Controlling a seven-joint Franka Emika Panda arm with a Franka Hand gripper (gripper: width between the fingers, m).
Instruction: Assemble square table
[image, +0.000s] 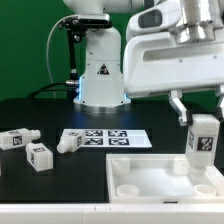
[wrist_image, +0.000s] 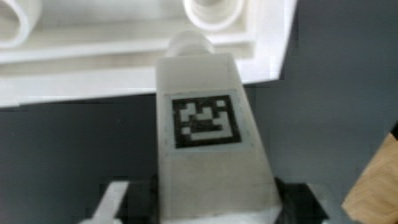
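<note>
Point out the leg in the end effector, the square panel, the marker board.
leg (image: 201, 140): exterior view, tagged face.
square panel (image: 116, 175): exterior view, raised rim.
marker board (image: 103, 137): exterior view, its middle.

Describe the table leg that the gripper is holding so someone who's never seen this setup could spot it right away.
Find the white square panel at the exterior view's lower right. Above its right end the gripper holds one white leg upright, with a black-and-white tag on its face. The other three legs lie loose on the table at the exterior view's left.
</note>
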